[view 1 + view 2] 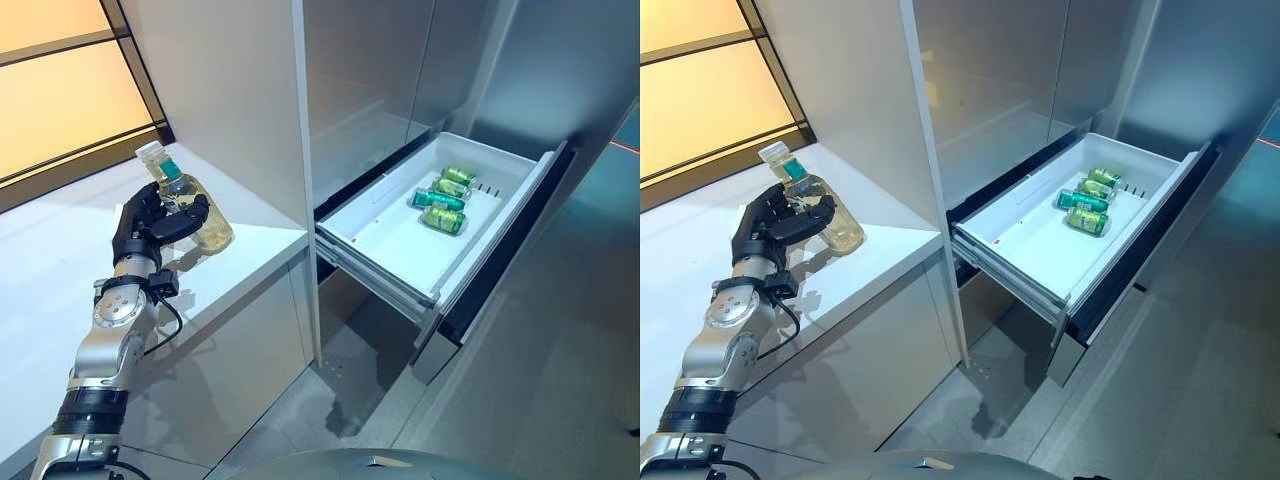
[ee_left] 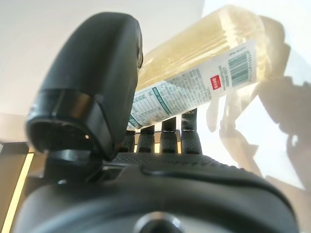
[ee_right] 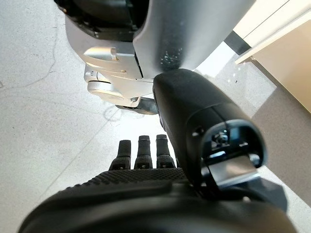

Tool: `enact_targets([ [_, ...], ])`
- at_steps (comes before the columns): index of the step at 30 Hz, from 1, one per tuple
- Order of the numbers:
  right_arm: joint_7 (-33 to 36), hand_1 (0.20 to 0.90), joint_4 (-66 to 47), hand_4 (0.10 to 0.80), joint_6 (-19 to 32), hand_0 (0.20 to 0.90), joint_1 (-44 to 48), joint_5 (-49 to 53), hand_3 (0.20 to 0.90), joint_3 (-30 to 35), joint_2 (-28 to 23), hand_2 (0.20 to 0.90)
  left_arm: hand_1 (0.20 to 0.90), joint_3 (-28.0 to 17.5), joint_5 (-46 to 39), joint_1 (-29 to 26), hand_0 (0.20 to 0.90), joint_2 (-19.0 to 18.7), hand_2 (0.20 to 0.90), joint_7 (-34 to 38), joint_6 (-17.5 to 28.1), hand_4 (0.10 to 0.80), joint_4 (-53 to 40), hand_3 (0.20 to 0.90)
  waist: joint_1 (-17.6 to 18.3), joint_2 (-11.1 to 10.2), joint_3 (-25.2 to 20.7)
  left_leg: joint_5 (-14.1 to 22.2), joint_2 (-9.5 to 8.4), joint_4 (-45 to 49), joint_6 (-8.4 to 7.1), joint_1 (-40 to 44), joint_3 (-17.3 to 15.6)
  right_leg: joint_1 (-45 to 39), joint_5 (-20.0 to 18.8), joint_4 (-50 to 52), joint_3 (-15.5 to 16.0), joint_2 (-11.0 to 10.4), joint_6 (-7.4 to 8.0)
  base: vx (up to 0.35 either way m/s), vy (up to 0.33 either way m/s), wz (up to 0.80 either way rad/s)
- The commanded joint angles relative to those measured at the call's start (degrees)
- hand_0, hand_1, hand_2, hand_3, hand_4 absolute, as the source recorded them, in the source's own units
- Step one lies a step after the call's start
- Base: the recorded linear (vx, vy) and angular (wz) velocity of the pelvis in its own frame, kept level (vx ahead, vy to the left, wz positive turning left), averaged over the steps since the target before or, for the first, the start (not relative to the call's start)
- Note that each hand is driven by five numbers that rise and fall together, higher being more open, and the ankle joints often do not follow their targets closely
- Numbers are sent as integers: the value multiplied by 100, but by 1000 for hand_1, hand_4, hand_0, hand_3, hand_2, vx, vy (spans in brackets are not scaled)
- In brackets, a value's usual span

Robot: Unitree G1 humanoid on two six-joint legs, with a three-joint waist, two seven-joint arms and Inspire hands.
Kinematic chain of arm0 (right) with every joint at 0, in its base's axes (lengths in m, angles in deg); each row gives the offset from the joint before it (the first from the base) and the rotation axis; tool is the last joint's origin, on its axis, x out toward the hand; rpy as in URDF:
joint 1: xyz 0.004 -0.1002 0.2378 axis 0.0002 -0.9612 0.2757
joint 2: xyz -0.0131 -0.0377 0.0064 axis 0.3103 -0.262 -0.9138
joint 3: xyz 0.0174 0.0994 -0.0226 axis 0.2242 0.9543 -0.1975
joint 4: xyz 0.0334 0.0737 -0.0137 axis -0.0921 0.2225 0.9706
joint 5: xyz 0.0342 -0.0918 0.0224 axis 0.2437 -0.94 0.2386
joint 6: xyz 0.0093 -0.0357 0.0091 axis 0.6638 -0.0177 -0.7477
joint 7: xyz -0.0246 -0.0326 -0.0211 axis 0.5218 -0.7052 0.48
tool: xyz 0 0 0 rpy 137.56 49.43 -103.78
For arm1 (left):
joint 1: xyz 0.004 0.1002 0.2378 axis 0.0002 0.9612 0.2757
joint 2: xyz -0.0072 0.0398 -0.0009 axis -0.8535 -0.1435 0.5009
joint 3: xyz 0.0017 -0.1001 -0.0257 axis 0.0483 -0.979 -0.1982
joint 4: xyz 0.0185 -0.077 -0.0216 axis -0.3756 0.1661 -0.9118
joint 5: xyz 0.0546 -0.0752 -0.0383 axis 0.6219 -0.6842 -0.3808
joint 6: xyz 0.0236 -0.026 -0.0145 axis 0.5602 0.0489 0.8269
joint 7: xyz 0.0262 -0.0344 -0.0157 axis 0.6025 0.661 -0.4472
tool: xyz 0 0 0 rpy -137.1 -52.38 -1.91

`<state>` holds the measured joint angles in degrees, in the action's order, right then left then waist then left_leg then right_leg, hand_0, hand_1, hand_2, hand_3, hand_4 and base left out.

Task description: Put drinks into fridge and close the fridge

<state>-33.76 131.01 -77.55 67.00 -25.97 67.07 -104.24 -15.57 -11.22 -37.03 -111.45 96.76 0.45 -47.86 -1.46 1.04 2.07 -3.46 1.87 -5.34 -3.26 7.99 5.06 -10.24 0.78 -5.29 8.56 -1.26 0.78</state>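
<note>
The left hand (image 1: 150, 222) was clasped round the bottle (image 1: 190, 207), which leaned on the counter (image 1: 60, 260). Cans (image 1: 440, 200) already lay in the open fridge drawer (image 1: 400, 245). Next it called for lifting the bottle across. The right hand (image 3: 146, 155) looked relaxed, probably empty.

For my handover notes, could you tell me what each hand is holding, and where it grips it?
The left hand grips the bottle around its body on the counter. The right hand holds nothing.
</note>
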Motion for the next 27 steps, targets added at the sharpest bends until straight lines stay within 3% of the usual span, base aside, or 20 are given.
enact_targets([
  [1, -157, 900, -2, 800, 12, 900, 172, -44, 900, -154, 257, 900, 300, -163, -39, -1269, 300, -216, 300, 24, 897, 100, -212, 200, 35, -81, -67, 486, -508, 34, 463, 68, -96, 169, -99, 144, -288, 30, 218, 34, -10, -2],
  [14, -500, 900, -557, 800, 426, 900, 271, -1141, 900, -743, 99, 900, 300, -218, -61, -1375, 300, -447, 300, 25, 1165, 100, -515, 200, -33, -82, -77, 466, -512, 34, 426, 36, -29, 152, -110, 101, -219, 4, 226, -11, -2, 0],
  [18, -716, 900, -1151, 800, 692, 900, 394, -1623, 900, -1140, 10, 900, 300, -223, -65, -1388, 300, -500, 300, -7, 1227, 100, -766, 200, -99, -88, -74, 450, -513, 34, 413, 22, 21, 139, -105, 96, -169, -10, 214, 0, 0, 0],
  [27, -1057, 900, -3242, 800, 742, 900, 600, -2660, 900, -1929, -212, 900, 300, -5, -47, -1398, 300, -514, 300, -54, 1380, 100, -1232, 200, -191, -122, -80, 427, -546, 34, 393, -12, 135, 113, -88, 79, -73, -50, 217, -23, 5, 5],
])
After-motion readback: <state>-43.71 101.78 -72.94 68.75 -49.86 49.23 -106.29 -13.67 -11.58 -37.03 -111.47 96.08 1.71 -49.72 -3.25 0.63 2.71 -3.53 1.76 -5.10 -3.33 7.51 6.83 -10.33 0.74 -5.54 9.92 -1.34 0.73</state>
